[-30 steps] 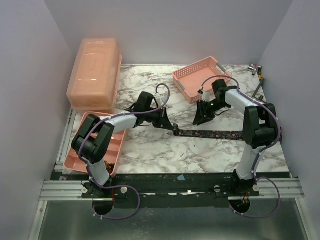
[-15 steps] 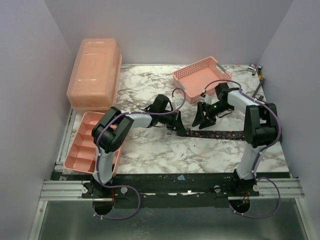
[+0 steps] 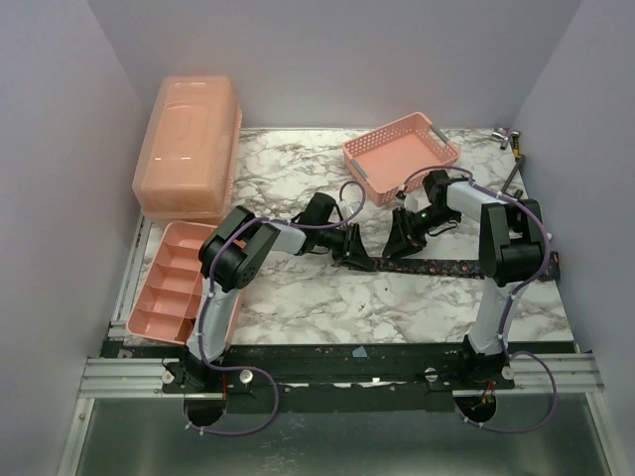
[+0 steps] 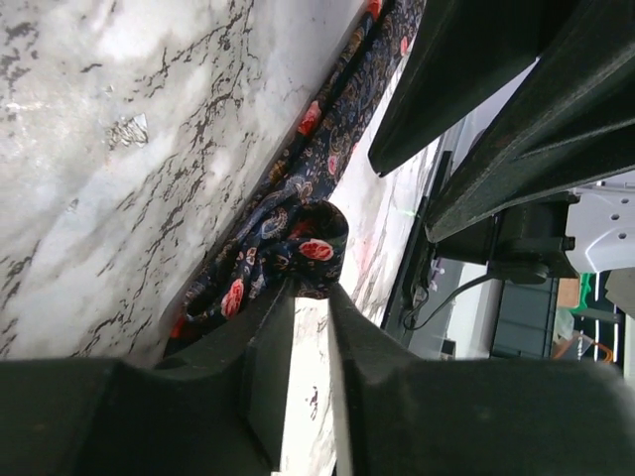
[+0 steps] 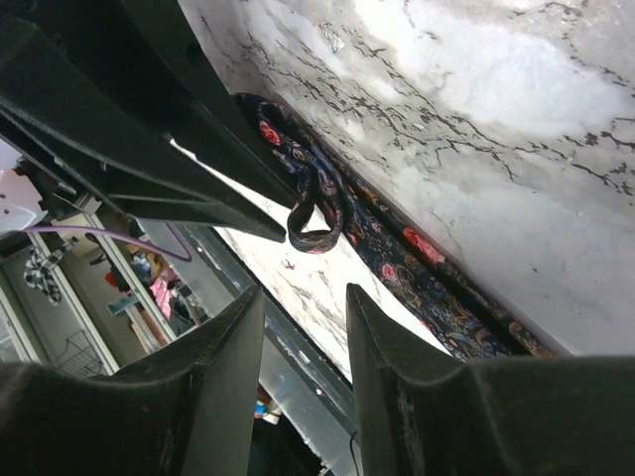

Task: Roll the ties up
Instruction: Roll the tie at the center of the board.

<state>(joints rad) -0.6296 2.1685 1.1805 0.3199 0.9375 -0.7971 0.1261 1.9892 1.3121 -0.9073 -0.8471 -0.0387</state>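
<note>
- While its jaws stand only narrowly apart, the left pincer (image 4: 310,296) has its tips at the curled end of the tie (image 4: 298,238), clamping nothing.
- From that curl the tie lies flat along the table (image 3: 298,297), running right.
- The right pincer (image 5: 303,293) hovers half open, empty, near the curl.

My white, grey-veined marble bench (image 3: 298,297) carries a dark floral fabric tie (image 3: 446,267). It lies flat from between my left hand (image 3: 357,260) and right hand (image 3: 397,243) out past the right one, with its end curled. Beyond my right hand sits a pink lattice basket (image 3: 359,169). Left of my left hand are a pink lidded plastic box (image 3: 187,144) and a pink divided tray (image 3: 169,288).
</note>
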